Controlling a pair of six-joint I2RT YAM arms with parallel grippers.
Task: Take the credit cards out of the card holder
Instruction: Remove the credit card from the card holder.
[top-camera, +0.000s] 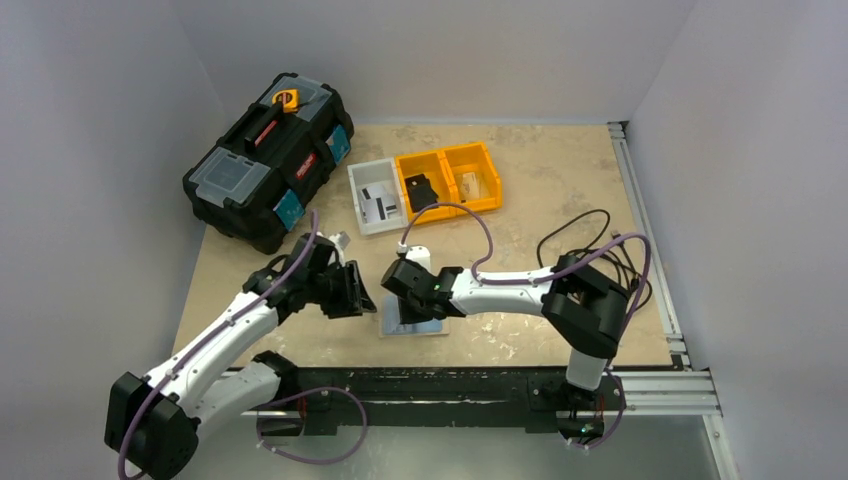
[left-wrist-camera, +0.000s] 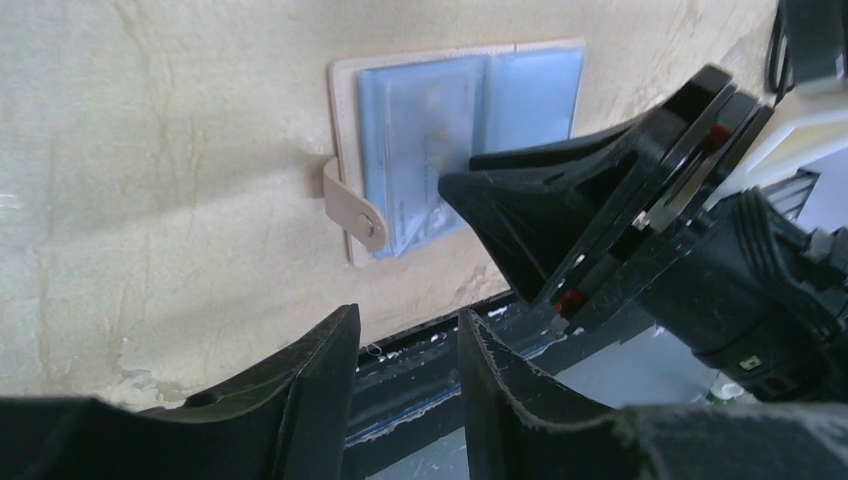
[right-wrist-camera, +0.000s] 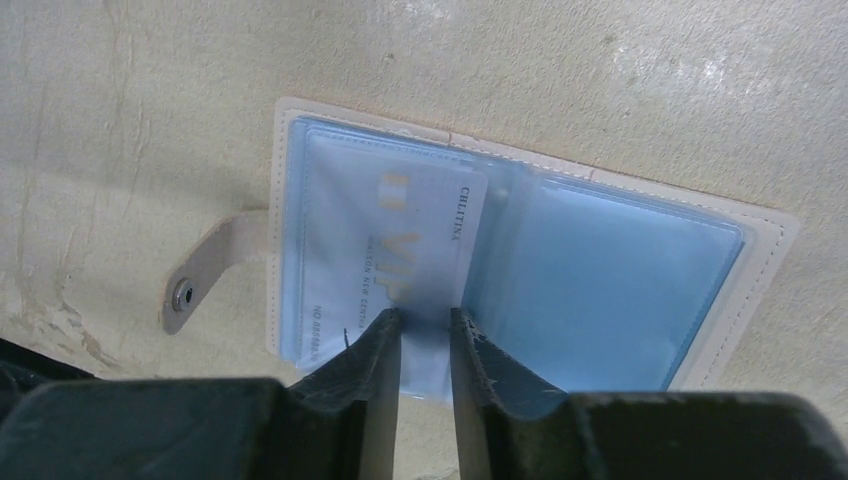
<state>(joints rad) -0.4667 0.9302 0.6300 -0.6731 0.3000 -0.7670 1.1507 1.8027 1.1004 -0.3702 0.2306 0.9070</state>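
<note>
Card holder (right-wrist-camera: 610, 285) is a flat beige stitched cover with glossy translucent blue plastic sleeves inside. It lies opened flat on the mottled tan table top (top-camera: 560, 190), close to the front edge. A narrow beige strap with a round metal snap (right-wrist-camera: 203, 272) sticks out from its left side and curls up a bit. One pale credit card (right-wrist-camera: 400, 235) with rounded corners, gold "VIP" lettering and small dark print sits inside the left sleeve. The right sleeve looks plain blue, and I can't tell whether anything is in it. Right gripper (right-wrist-camera: 425, 328) has black ribbed fingers set to a narrow slot. Its tips are down on the holder's lower edge near the centre fold, with a blurred bit of blue sleeve between them. Can't tell if that's an actual pinch. Left gripper (left-wrist-camera: 408, 335) has the same matte black fingers, with a moderate gap and nothing between them. It sits off to the strap side of the holder, near the table's front rail, not touching the holder.
</note>
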